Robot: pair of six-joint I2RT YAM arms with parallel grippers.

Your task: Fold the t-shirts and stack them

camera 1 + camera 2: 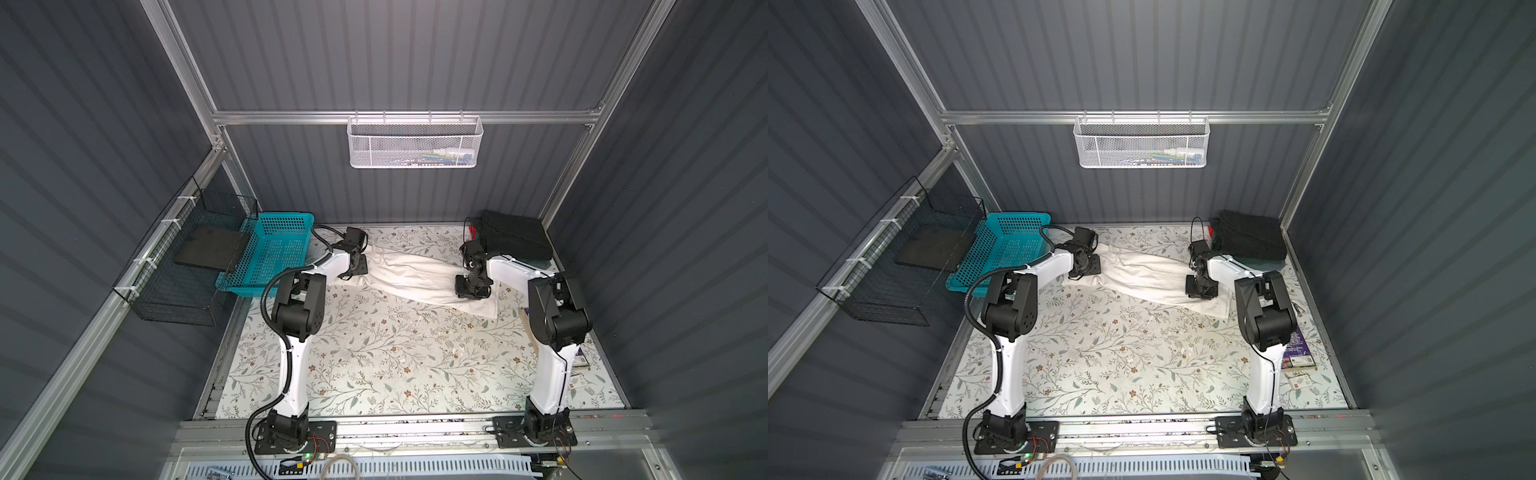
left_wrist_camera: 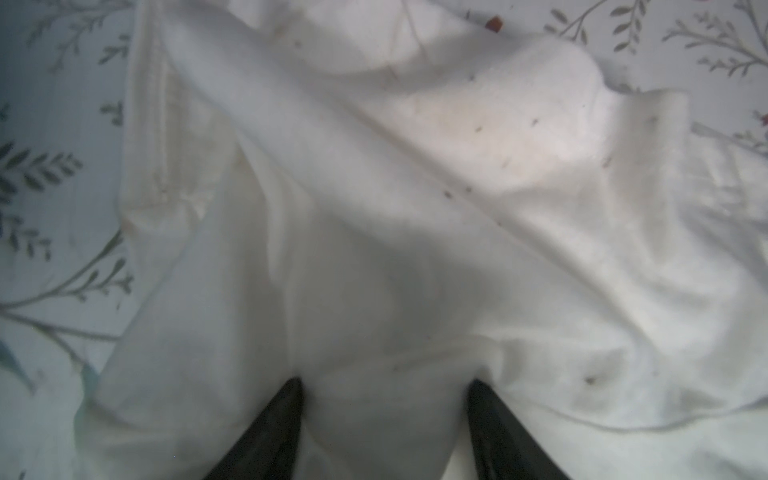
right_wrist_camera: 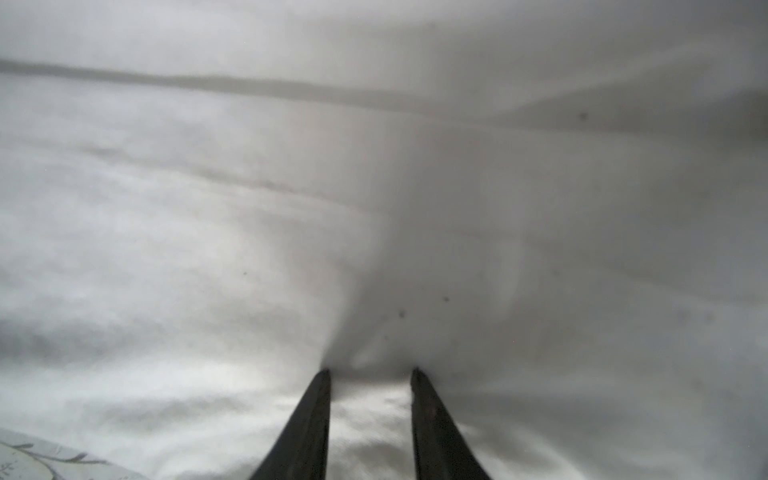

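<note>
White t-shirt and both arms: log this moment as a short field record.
shirt: white t-shirt lies bunched, not yet folded, slantwise across the far part of the floral table cover
left: left gripper on the shirt's left end, jaws apart, fabric between; hold unclear
right: right gripper on its right end, jaws apart, fabric between; hold unclear
stack: dark folded shirts, far right corner
basket: teal basket, far left

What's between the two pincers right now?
The off-white t-shirt, bunched lengthwise, runs from left pincer to right pincer over the floral covering; both top views show it.
</note>
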